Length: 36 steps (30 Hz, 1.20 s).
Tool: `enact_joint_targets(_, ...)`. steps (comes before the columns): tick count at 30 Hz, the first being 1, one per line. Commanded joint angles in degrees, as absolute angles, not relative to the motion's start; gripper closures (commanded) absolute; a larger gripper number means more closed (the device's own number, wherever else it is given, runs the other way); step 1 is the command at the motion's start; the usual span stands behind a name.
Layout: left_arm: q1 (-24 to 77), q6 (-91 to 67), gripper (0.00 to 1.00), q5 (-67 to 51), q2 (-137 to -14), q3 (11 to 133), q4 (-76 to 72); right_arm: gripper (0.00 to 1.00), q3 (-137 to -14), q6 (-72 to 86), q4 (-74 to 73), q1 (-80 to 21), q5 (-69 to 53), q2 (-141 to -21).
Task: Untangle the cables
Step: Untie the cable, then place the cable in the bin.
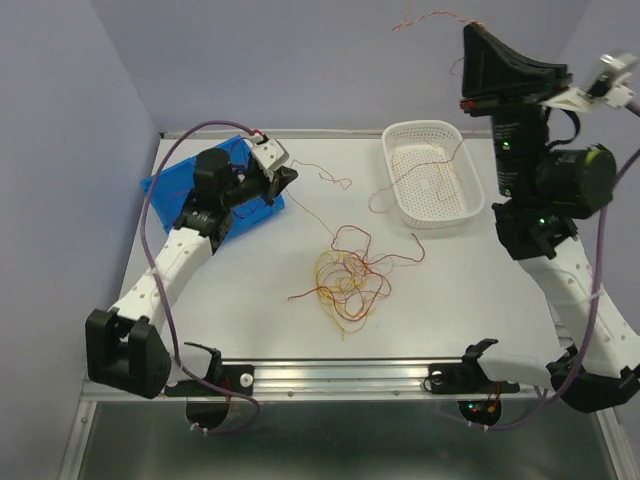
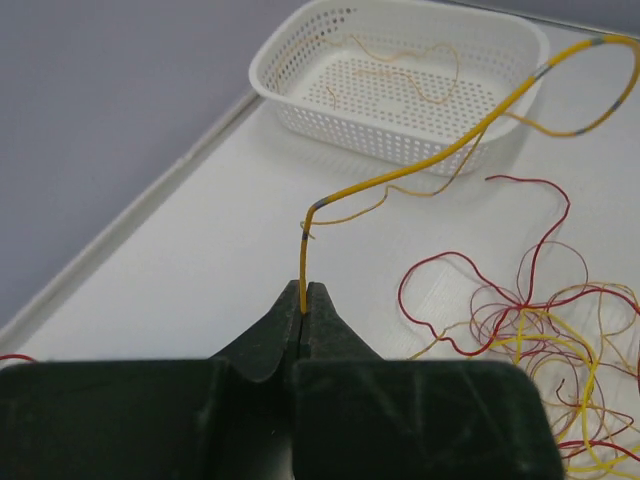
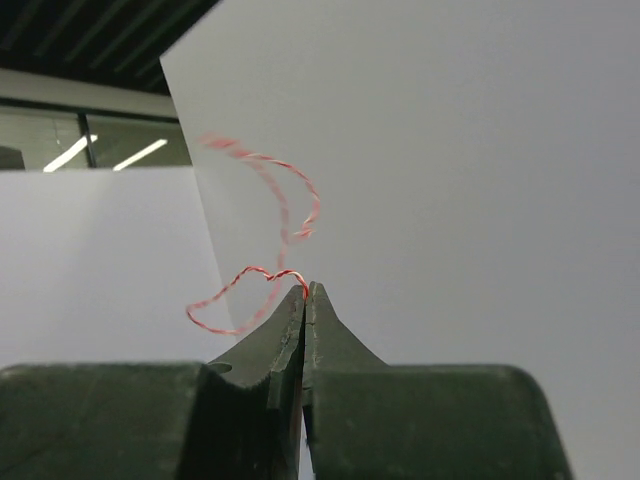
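A loose tangle of thin dark red and yellow cables (image 1: 345,275) lies mid-table; it also shows at the right of the left wrist view (image 2: 540,320). My left gripper (image 1: 290,176) is low over the back left of the table, shut on a yellow cable (image 2: 420,165) that curves away toward the basket; its tips (image 2: 303,290) pinch the cable's end. My right gripper (image 1: 468,32) is raised high at the back right above the basket, shut on a thin red-and-white twisted strand (image 3: 250,275) that curls free in the air (image 1: 430,17).
A white perforated basket (image 1: 470,185) stands at the back right with a few thin strands inside; it also shows in the left wrist view (image 2: 330,105). A blue basket (image 1: 165,185) lies under the left arm.
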State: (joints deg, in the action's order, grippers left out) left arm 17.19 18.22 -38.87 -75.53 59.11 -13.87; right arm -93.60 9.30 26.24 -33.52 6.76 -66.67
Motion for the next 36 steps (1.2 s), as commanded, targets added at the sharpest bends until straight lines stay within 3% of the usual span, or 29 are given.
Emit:
enact_joint_targets(1, 17.1, 20.9, 1.00, -35.3, -67.0, 64.4, -6.8, 0.99, -90.8, 11.1, 30.8, -33.9, 3.2, -72.1)
enact_joint_targets(6, 16.8, 26.9, 1.00, -26.5, -58.6, 71.2, 1.3, 0.99, -88.5, 12.9, 39.0, -33.9, -1.8, -77.3)
enact_joint_targets(9, 16.8, 28.9, 1.00, -22.0, -57.0, 75.3, 3.3, 0.99, -87.5, 12.8, 41.6, -34.0, 1.5, -79.2)
enact_joint_targets(14, 16.7, 30.0, 1.00, -21.9, -59.0, 89.6, 7.3, 1.00, -86.0, 10.8, 42.4, -33.9, 4.5, -82.7)
enact_joint_targets(21, 16.8, 29.2, 1.00, -19.6, -67.6, 119.3, 14.6, 1.00, -84.0, 14.1, 46.6, -33.9, 0.4, -89.8)
enact_joint_targets(23, 16.8, 29.8, 1.00, -17.8, -67.6, 122.2, 13.9, 0.99, -84.2, 15.1, 49.5, -34.0, -2.2, -91.8)
enact_joint_targets(28, 16.7, 31.8, 1.00, -14.9, -62.5, 120.9, 10.4, 0.99, -87.7, 21.3, 57.3, -34.0, -9.0, -101.8)
enact_joint_targets(36, 16.8, 38.1, 1.00, -5.8, -52.2, 106.1, 2.4, 0.99, -101.8, 36.5, 71.9, -34.2, -17.9, -122.2)
